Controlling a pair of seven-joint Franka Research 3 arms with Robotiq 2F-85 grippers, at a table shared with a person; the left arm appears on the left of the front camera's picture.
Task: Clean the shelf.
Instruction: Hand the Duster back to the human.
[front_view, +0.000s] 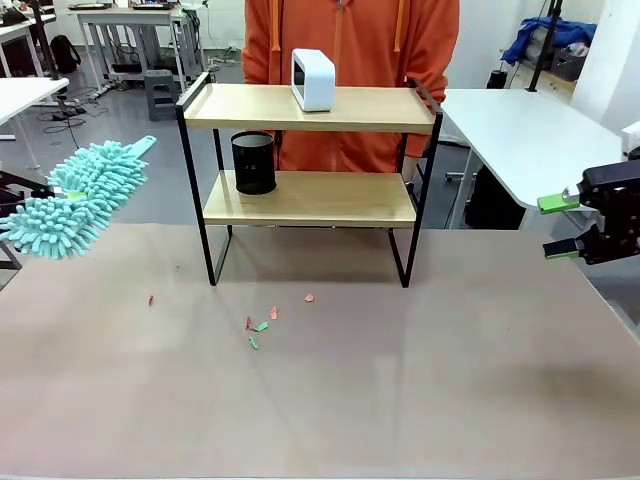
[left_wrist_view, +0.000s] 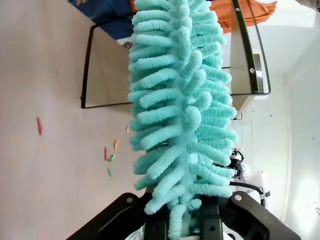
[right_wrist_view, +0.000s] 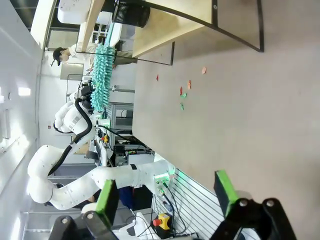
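Across the grey table (front_view: 400, 400) stands the shelf (front_view: 310, 108). Left hand (left_wrist_view: 192, 227) pinches a teal duster (front_view: 75, 195); right hand (front_view: 562, 226) is spread. Sweep the top board gently around the white device (front_view: 313, 79).

The shelf (front_view: 310, 200) and small coloured scraps (front_view: 262, 325) sit on the table (front_view: 450, 400).

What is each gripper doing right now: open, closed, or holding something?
Left gripper: closed on the teal duster.
Right gripper: jaws open, holding nothing.
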